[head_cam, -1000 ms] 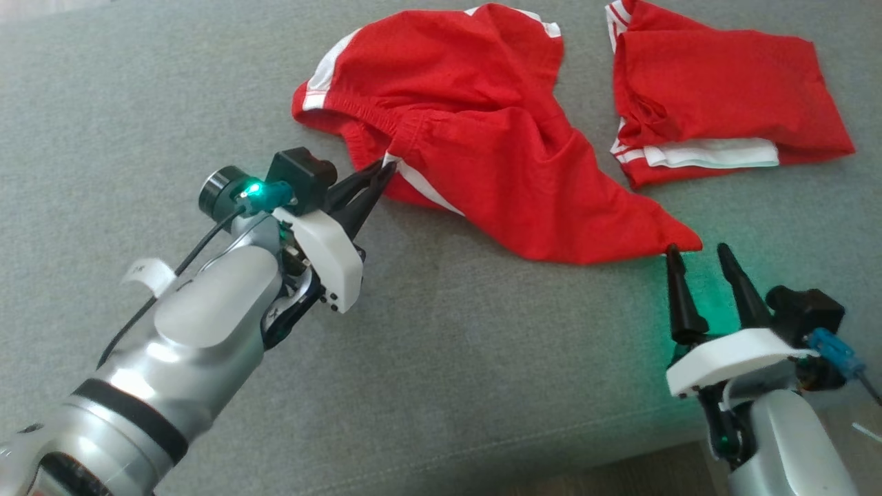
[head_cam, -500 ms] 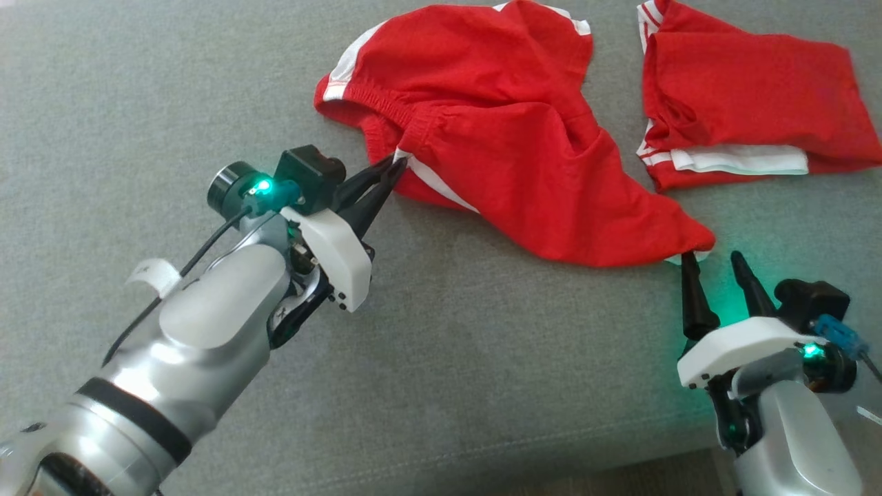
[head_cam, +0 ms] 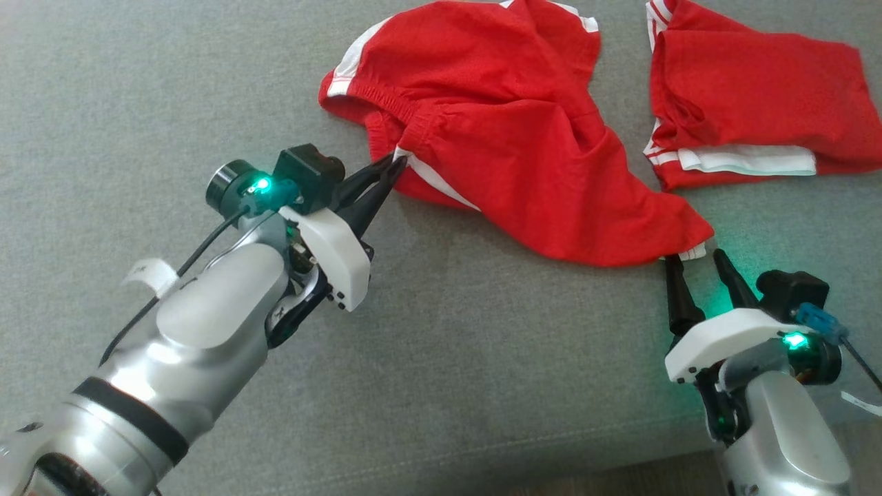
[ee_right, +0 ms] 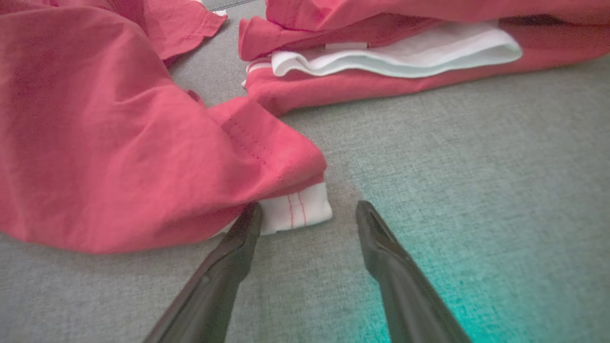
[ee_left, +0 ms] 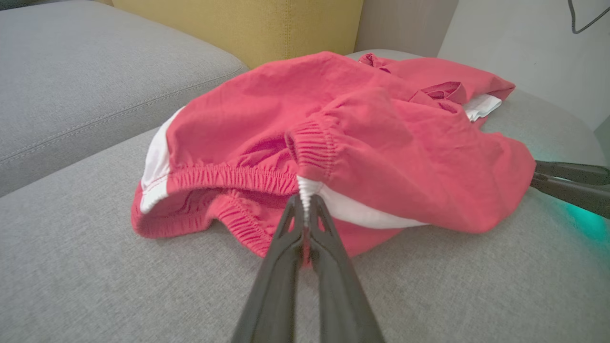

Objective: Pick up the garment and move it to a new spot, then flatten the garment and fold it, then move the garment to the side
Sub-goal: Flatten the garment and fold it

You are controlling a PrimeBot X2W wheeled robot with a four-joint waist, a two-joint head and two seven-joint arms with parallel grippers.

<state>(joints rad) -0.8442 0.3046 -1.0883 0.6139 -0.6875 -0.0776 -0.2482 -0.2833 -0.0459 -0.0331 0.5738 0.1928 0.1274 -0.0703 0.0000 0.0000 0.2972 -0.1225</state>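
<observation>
A crumpled pair of red shorts with white side stripes [head_cam: 510,131] lies on the grey cushion [head_cam: 448,344]. My left gripper [head_cam: 396,164] is shut on the elastic waistband at the white stripe [ee_left: 305,190], fingers pinched together. My right gripper [head_cam: 692,255] stands open at the garment's lower right corner [ee_right: 295,209]. Its left finger [ee_right: 238,238] touches the white hem edge, and the right finger [ee_right: 376,233] rests on bare cushion. In the left wrist view the right gripper's fingers [ee_left: 567,183] show at the right edge.
A second red garment [head_cam: 751,103], folded with a white band showing [ee_right: 395,52], lies at the back right close to the shorts. The cushion's front edge [head_cam: 524,448] runs near my right arm. A yellow backrest [ee_left: 238,24] and another grey cushion [ee_left: 95,71] stand behind.
The head camera has shifted the scene rightward. My right gripper has crept up to the shorts' hem corner, still open. My left gripper stays shut on the waistband.
</observation>
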